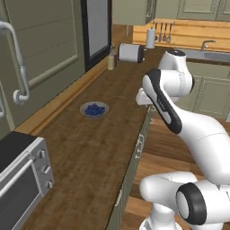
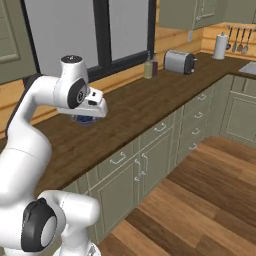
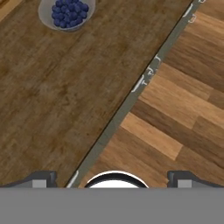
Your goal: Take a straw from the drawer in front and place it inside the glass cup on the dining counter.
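My gripper (image 3: 113, 178) hangs open over the front edge of the wood worktop (image 3: 52, 100) and points straight down, with nothing between its two dark fingertips (image 3: 43, 177). Under that edge runs a row of sage-green drawer fronts (image 2: 121, 153) with small silver handles (image 3: 138, 83), all of them shut. The straw is hidden. The glass cup and the dining counter are out of view. The hand (image 2: 95, 106) sits at the end of the bent white arm, just above the worktop.
A bowl of blueberries (image 1: 94, 109) stands on the worktop just beyond the hand. A toaster oven (image 1: 20, 179) is at the near left. A toaster (image 2: 179, 61), a bottle (image 2: 148, 67) and a paper towel roll (image 2: 220, 46) stand far back. To the right lies wood floor (image 2: 200, 200).
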Available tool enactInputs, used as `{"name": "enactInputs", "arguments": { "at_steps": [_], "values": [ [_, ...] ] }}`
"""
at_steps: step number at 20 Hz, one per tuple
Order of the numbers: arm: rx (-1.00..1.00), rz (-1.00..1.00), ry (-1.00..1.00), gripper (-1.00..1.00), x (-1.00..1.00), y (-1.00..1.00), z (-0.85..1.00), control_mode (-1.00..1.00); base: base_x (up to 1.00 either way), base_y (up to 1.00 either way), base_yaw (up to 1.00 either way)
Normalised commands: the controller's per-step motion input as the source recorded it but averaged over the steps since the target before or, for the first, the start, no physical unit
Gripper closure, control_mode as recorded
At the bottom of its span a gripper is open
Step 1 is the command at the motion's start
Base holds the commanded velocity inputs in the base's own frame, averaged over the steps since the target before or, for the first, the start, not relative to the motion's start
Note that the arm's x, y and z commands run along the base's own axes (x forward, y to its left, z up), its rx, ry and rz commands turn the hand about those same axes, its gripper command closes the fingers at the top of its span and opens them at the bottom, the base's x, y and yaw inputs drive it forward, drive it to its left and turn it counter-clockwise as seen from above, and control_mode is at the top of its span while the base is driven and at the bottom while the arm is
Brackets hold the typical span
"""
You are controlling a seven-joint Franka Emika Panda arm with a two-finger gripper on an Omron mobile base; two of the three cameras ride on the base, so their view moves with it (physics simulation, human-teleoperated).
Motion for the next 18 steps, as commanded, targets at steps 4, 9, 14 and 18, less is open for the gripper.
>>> {"name": "enactInputs", "arguments": {
  "at_steps": [4, 9, 14, 18],
  "values": [
    [0.0, 0.0, 0.0, -1.0, 0.0, 0.0, 0.0, 1.0, 0.46, 0.09, 0.0],
    [0.0, 0.0, 0.0, -1.0, 0.0, 0.0, 0.0, 1.0, 0.49, 0.08, 0.11],
    [0.0, 0.0, 0.0, -1.0, 0.0, 0.0, 0.0, 1.0, 0.35, -0.05, 0.25],
    [0.0, 0.0, 0.0, -1.0, 0.0, 0.0, 0.0, 1.0, 0.27, -0.14, 0.26]
  ]
}}
